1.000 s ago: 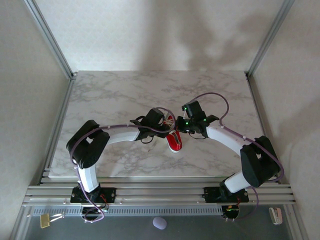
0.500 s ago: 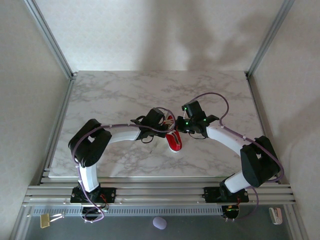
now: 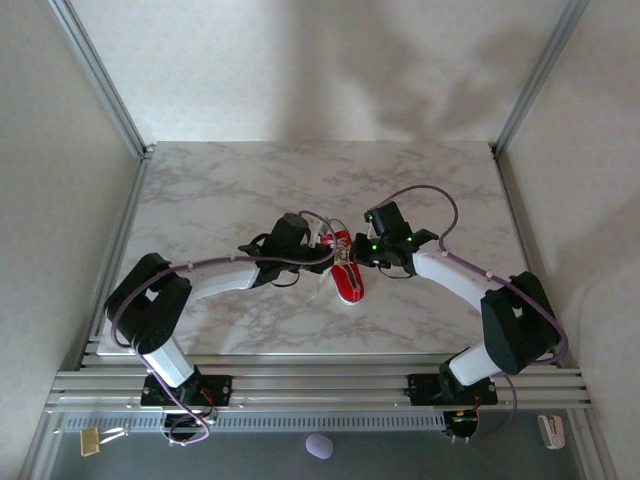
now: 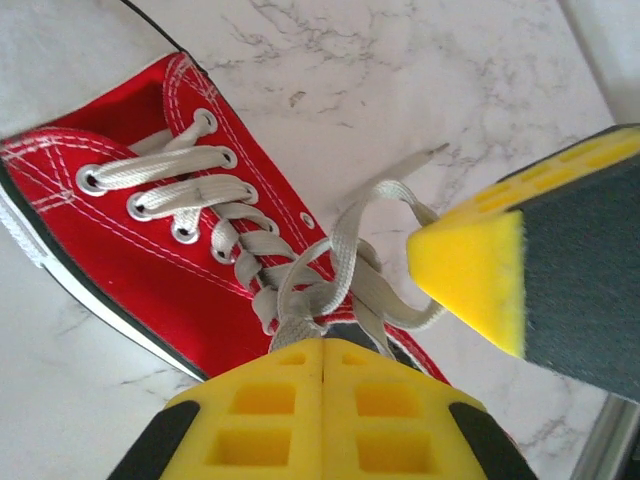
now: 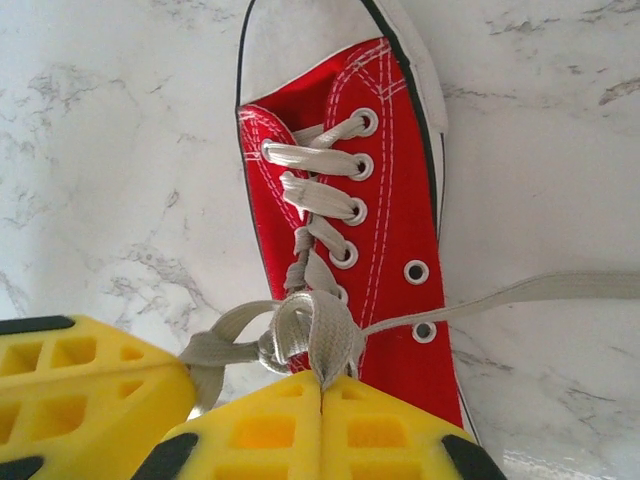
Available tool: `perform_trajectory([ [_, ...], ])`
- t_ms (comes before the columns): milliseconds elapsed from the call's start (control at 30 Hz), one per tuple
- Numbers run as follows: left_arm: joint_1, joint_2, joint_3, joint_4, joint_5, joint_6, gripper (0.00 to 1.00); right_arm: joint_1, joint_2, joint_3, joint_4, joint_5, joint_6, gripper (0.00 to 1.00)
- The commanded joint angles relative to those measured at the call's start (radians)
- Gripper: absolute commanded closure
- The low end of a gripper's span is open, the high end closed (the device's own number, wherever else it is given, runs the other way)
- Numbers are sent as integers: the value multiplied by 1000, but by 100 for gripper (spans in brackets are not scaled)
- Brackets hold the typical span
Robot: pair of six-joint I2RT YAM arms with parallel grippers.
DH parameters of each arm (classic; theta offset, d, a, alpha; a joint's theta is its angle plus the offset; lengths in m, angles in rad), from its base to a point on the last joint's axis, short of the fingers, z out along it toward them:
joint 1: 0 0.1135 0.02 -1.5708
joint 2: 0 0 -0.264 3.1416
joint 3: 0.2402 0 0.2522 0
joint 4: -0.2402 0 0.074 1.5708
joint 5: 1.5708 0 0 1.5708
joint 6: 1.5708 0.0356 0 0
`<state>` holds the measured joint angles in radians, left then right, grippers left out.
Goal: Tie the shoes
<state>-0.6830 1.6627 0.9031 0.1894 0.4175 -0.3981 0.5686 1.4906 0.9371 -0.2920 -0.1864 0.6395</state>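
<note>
At centre of the top view, entry one: left gripper, jaws pressed flat together. In its wrist view the left gripper was pinched on a looped strand of the white laces just above the red shoe.

Entry two: right gripper, jaws likewise together. In its wrist view the right gripper was clamped on a bunched loop of the white laces over the upper eyelets of the red shoe. The two grippers stood close beside each other, one yellow pad of the left showing at lower left of the right wrist view.

Entry three: free lace end, trailing to the right edge of the right wrist view across the marble table.

Entry four: red shoe, lying on the marble table just below centre of the top view, directly under both grippers.

Change against the picture one second earlier: left arm's elbow lay lower and farther left, its wrist drawn leftward. Right arm and red shoe held the same places.
</note>
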Motion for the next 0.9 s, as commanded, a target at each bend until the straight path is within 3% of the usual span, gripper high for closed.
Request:
perform_trajectory([
  [0, 18, -29, -44, 78, 90, -46, 100, 7, 2, 35, -24, 23, -14, 100],
  [167, 43, -59, -108, 233, 154, -127, 100, 7, 9, 35, -35, 28, -10, 100],
  [333, 77, -75, -158, 365, 136, -215, 100, 7, 9, 20, -36, 40, -6, 100],
  [867, 131, 57, -168, 468, 100, -283, 100, 7, -70, -62, -68, 59, -47, 100],
])
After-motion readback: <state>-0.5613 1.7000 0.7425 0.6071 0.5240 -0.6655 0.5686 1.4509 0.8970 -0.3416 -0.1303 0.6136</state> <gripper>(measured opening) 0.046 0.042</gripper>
